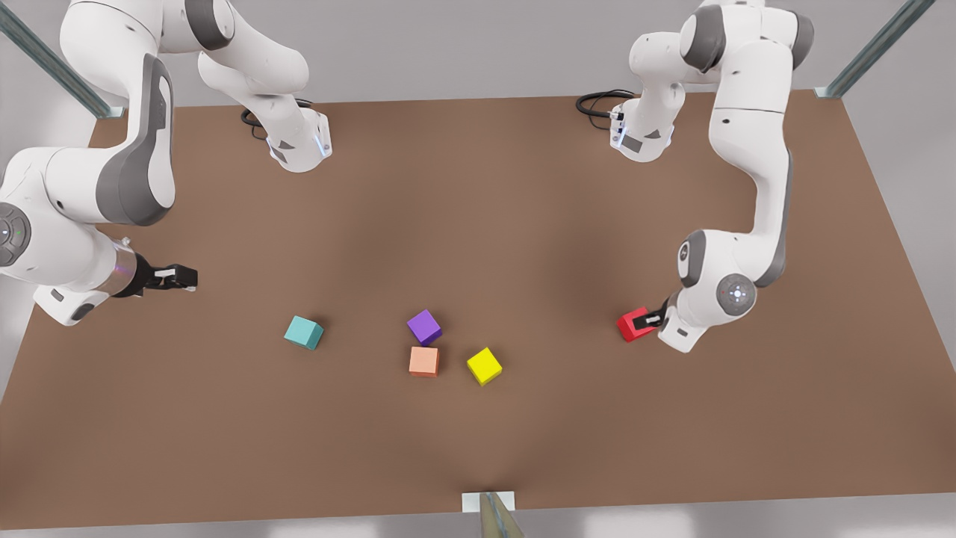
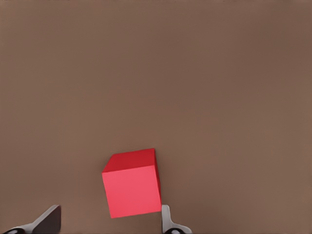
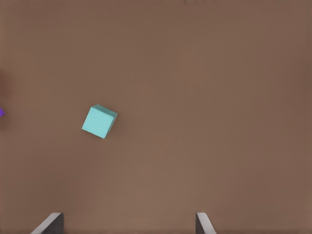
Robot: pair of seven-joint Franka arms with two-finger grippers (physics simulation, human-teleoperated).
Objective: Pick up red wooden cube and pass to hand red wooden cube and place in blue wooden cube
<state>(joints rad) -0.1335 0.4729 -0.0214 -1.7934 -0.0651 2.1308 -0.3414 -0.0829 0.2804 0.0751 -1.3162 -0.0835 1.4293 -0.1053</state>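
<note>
The red wooden cube [image 1: 633,326] rests on the brown table at the front view's right. My left gripper [image 1: 651,320] is low over it and open. In the left wrist view the cube [image 2: 131,185] sits between the fingers [image 2: 166,220]; one fingertip is right beside a cube face and the other stands apart. The blue wooden cube [image 1: 303,332], teal in colour, lies left of centre. My right gripper [image 1: 179,278] hovers open and holds nothing at the front view's left, up and left of that cube. Its wrist view shows the teal cube [image 3: 99,121] ahead of the open gripper [image 3: 127,220].
A purple cube [image 1: 424,326], a salmon-orange cube [image 1: 423,361] and a yellow cube [image 1: 484,365] cluster at mid table between the two task cubes. Both arm bases stand at the far edge. A metal post [image 1: 494,515] rises at the near edge.
</note>
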